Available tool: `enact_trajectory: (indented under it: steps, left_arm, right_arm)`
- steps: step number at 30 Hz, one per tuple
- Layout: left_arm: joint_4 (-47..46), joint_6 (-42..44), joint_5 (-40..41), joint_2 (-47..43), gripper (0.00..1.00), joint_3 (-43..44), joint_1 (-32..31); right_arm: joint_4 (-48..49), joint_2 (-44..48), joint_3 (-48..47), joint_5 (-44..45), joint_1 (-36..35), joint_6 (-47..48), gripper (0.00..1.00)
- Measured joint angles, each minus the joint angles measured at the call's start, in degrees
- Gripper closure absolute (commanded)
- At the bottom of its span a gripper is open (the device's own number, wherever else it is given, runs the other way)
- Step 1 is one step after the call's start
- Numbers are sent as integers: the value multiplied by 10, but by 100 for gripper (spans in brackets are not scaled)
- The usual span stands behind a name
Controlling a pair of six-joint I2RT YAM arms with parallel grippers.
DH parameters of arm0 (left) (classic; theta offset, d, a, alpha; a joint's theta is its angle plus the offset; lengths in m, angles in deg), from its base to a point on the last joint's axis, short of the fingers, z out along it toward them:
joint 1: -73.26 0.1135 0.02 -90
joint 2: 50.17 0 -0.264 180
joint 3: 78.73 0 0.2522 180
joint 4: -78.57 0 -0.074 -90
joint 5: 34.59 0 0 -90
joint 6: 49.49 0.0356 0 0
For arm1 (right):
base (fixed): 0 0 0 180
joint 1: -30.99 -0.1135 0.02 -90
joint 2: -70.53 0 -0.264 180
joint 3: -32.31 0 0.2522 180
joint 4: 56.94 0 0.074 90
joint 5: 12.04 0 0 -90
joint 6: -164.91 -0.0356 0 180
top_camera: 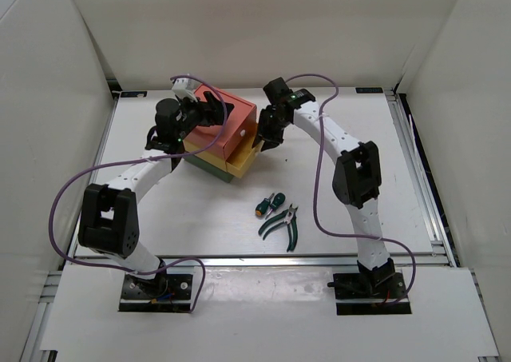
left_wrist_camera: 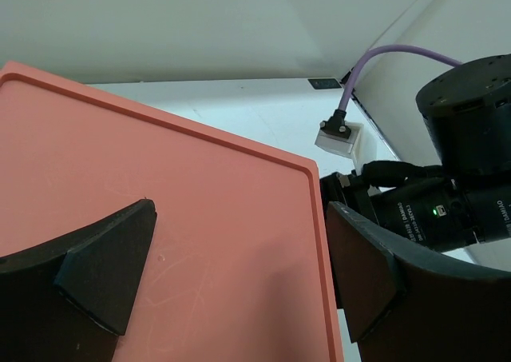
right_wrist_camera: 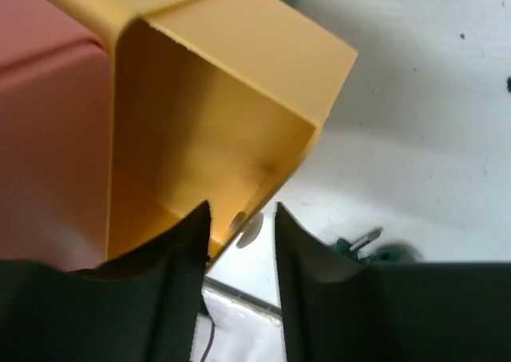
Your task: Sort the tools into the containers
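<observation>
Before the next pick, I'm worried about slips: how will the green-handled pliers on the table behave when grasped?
The pliers look like rigid metal, probably heavy for their size. Their handles lie splayed, so they may swing shut when squeezed. Lying flat, they likely won't roll.

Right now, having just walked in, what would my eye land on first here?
The stack of drawer boxes, salmon-red over yellow over dark green, sits far back, left of centre on the table, left arm and right arm curled over it. The yellow drawer is pulled out, the right arm's jaws at its open end. Nearer the bases lie green-handled pliers and two stubby screwdrivers.
</observation>
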Motion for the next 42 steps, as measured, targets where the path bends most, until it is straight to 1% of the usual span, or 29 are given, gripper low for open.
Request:
enact_trajectory:
  steps: [1,2,4,5,6,10,21,22,23,24,25,27,29,30,32,34,37,39,42]
  left_arm:
    - [0,0,0,0,1,0,0]
    - [-1,0,0,0,1,-1,0]
    - [-4,-1,2,-1,1,-3,0]
    - [-4,-2,3,-1,1,-3,0]
    - [-5,-3,4,-1,1,-4,0]
    - [-5,-12,3,-3,1,-5,-1]
    - [-16,-26,2,0,1,-5,-1]
    - [-16,-26,2,0,1,-5,0]
    - [-16,-27,2,0,1,-5,0]
    - [-17,-28,2,0,1,-5,0]
    - [-17,-28,3,0,1,-5,0]
    - [-17,-27,3,1,1,-5,0]
    - [-17,-27,3,1,1,-5,0]
    - [-16,-27,3,1,1,-4,0]
    - [-14,-27,3,1,1,-3,0]
    - [-12,-27,4,2,1,-1,0]
    - [-5,-27,5,4,1,4,0]
    - [-4,-27,5,5,1,5,0]
    - [-3,-27,4,5,1,5,0]
  right_arm:
    - [-7,0,1,2,0,-2,67]
    - [-8,1,2,3,0,-2,76]
    - [-11,12,13,11,0,-2,86]
    - [-15,19,19,18,1,-3,94]
    - [-20,25,26,23,3,-5,99]
    - [-38,35,38,33,17,-23,100]
    - [-79,55,61,48,41,-16,100]
    - [-80,58,64,50,42,-16,98]
    - [-84,59,65,54,43,-15,92]
    - [-87,61,65,57,43,-15,70]
    - [-89,62,65,59,44,-15,61]
    - [-81,74,73,58,45,-3,50]
    - [-58,104,98,61,46,7,43]
    - [-33,128,123,66,46,12,36]
    - [2,183,165,81,46,16,32]
    - [50,262,231,106,47,19,33]
    - [85,360,311,115,55,31,36]
    - [97,398,358,111,60,47,38]
    - [118,435,474,101,56,80,42]
